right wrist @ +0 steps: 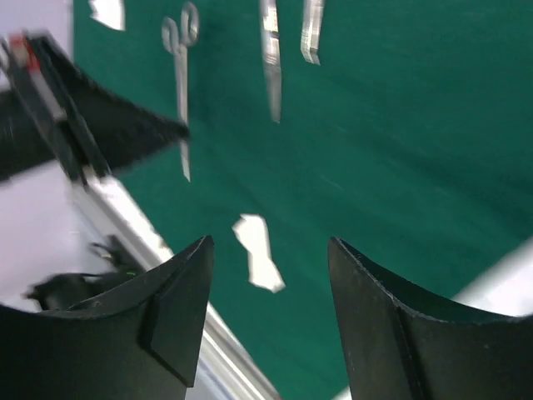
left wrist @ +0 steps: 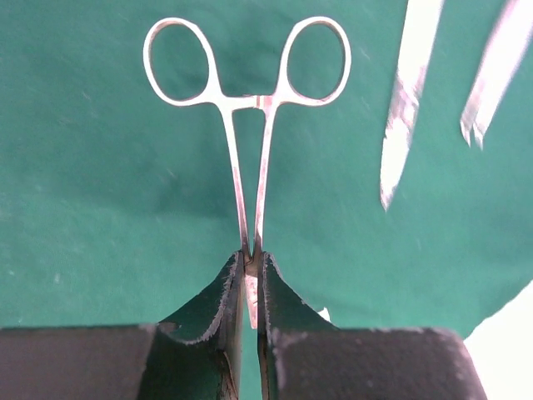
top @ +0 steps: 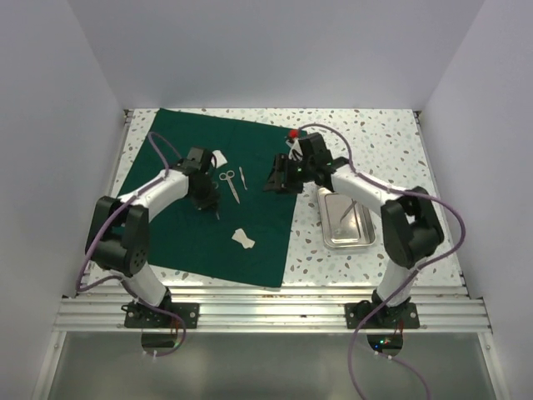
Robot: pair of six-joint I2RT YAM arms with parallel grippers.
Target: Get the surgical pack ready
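Bolted to a slotted metal rail (top: 266, 312), both arms reach over a speckled tabletop (top: 375, 133) boxed in by plain white walls (top: 50, 125). On its left half a green drape (top: 250, 242) lies spread flat. Mid-drape, the left tool (left wrist: 251, 260) is nearly closed, pinching the jaws of a ring-handled clamp. Over the drape's right edge the right tool (right wrist: 271, 243) gapes wide, holding nothing. Near the drape's front edge lies a gauze square (top: 244, 239). Right of the drape, not touching it, sits the steel tray (top: 348, 221), with speckled tabletop showing around it.
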